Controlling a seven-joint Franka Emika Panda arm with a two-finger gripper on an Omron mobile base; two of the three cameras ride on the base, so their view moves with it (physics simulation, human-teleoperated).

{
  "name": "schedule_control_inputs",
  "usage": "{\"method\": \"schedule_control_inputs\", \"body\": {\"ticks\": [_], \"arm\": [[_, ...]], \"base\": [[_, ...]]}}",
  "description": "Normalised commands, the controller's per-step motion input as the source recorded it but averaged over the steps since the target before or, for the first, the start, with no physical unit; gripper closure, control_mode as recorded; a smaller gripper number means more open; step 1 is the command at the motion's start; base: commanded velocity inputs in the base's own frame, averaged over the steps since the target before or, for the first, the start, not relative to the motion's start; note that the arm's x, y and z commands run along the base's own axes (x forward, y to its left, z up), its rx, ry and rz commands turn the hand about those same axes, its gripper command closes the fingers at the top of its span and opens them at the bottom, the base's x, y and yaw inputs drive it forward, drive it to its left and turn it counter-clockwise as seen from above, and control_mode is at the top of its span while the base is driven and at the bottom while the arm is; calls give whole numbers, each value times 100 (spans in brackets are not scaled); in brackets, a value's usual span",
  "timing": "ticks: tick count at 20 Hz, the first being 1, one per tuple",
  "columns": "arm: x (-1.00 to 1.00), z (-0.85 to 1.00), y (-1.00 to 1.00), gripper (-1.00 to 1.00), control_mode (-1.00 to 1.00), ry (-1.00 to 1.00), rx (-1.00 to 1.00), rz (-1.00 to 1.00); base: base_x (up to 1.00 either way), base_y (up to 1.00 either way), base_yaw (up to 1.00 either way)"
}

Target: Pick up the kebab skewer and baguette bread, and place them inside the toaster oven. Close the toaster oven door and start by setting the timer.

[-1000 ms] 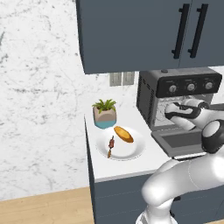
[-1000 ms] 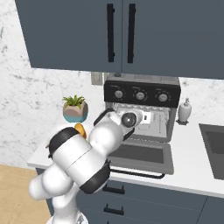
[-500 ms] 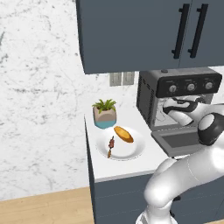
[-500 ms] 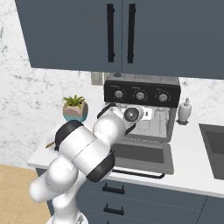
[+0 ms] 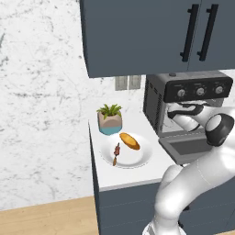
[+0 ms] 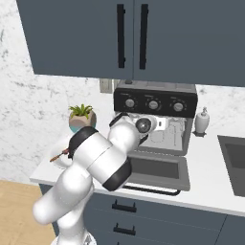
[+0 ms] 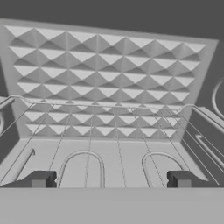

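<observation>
- Looking nearest, you see the toaster oven door [image 6: 158, 168] dropped open.
- Left, kebab skewer [image 5: 115, 153] and baguette bread [image 5: 130, 141] lie on the plate [image 5: 137, 159], unmoved.
- Farther, your gripper [image 7: 109, 179] gapes empty inside the toaster oven [image 5: 183, 103]; everything remains.

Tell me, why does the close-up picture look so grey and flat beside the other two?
Hand view: it looks into the toaster oven, grey patterned back wall and wire rack, evenly lit, no glare. Left base view: soft but colourful, the baguette bread and plate readable. Right base view: the arm blocks the plate.
</observation>
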Motion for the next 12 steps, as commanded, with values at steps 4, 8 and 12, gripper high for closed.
{"method": "schedule_control_inputs", "body": {"ticks": [4,8,12], "arm": [[-7,-56,8,-100,-100,10,-2,0],[-21,-54,20,-100,-100,22,0,0],[-53,-81,2,-100,-100,12,0,1]], "base": [[0,0,0],[0,0,0],[0,0,0]]}}
